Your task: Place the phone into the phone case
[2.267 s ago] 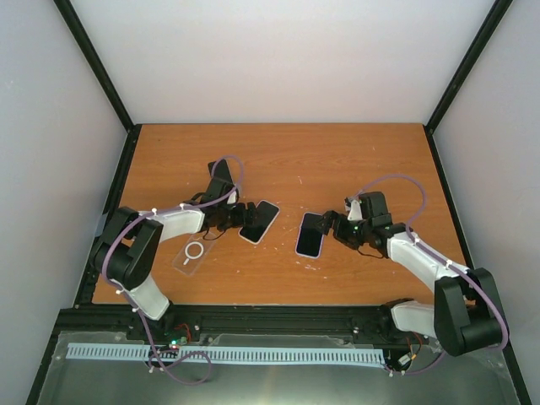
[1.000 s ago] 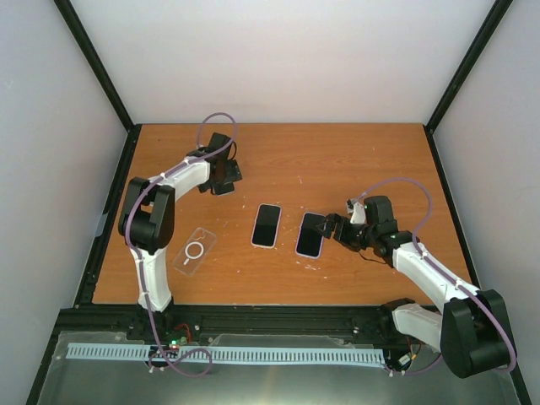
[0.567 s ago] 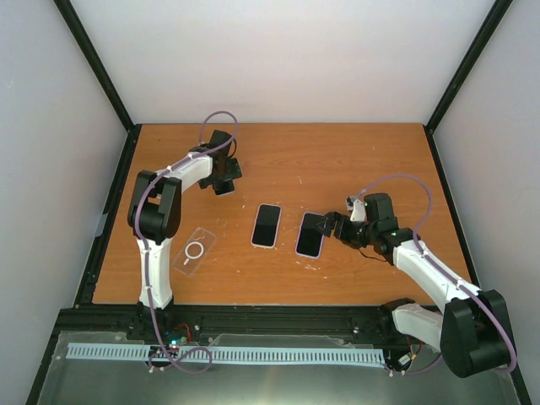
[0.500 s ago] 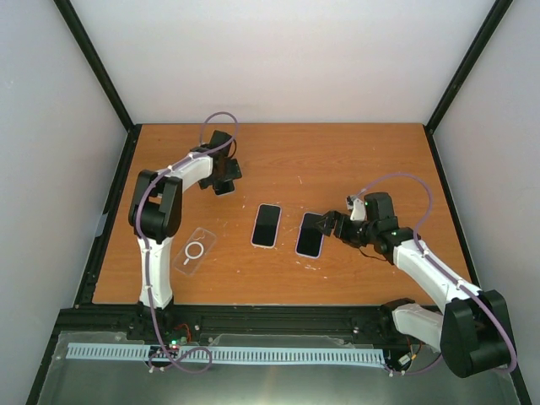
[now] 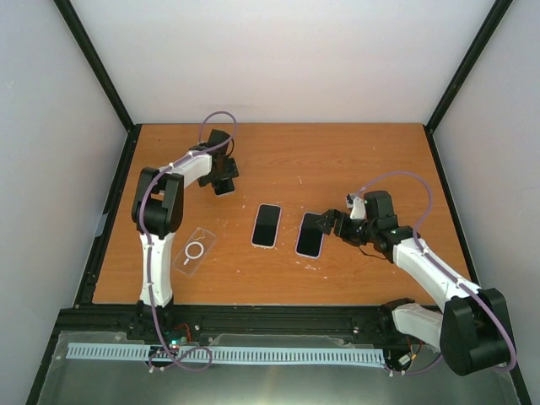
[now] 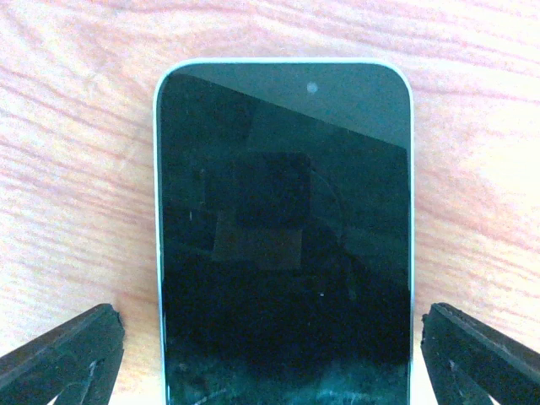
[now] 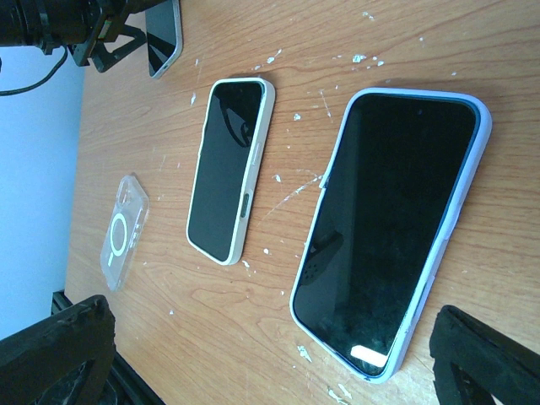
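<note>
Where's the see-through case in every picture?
Top: case lies at the lower left, left of the white phone.
Left wrist: not in it.
Right wrist: case at the left, beside the white phone.
Landmark: the far phone shows in all three.

The worktop [image 5: 337, 160] was grained wood, flecked with white scuffs. The phone [image 6: 283, 236] had a glossy black screen; the phone case [image 7: 123, 231] was clear plastic.

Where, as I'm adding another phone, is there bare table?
Bare: the table far right, beyond the right gripper; the near edge right of the clear case. Crowded: the middle, where the white-cased phone and blue-cased phone lie side by side.
</note>
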Robot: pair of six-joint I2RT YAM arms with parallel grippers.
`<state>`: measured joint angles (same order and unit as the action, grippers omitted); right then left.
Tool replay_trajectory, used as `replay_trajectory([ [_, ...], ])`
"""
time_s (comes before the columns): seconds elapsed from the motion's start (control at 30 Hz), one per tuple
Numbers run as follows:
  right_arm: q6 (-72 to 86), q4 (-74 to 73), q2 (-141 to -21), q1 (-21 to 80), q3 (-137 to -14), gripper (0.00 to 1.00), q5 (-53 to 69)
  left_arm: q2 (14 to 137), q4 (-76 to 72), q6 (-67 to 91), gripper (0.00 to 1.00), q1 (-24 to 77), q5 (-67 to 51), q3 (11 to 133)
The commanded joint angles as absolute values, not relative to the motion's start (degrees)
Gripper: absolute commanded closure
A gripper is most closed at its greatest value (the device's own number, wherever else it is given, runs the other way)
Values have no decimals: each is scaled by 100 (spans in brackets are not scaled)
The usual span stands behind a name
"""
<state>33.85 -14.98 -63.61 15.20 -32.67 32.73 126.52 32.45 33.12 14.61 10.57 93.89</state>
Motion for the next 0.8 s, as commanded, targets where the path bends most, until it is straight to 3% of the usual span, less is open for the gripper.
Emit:
replay_trajectory([
  [0.0, 3290, -1585, -6407, 1543, -3401, 0, 3189, 12843, 3276, 3233, 9, 1397, 891, 9560],
  [0.27, 3312, -1614, -6324, 1544, -3310, 0, 3220, 12494, 3227, 3201, 25, 1397, 576, 9149],
  [0.5, 3495, -1568, -6140, 1542, -3095, 0, 3307, 11714, 3057, 3057, 34, 1493, -113, 8190],
  [0.7, 3660, -1523, -5903, 1593, -2944, 0, 3291, 11277, 3026, 3034, 34, 1745, -98, 7520],
  [0.77, 3692, -1532, -5845, 1616, -2921, 0, 3275, 11169, 2979, 3088, 27, 1797, -6, 7432],
])
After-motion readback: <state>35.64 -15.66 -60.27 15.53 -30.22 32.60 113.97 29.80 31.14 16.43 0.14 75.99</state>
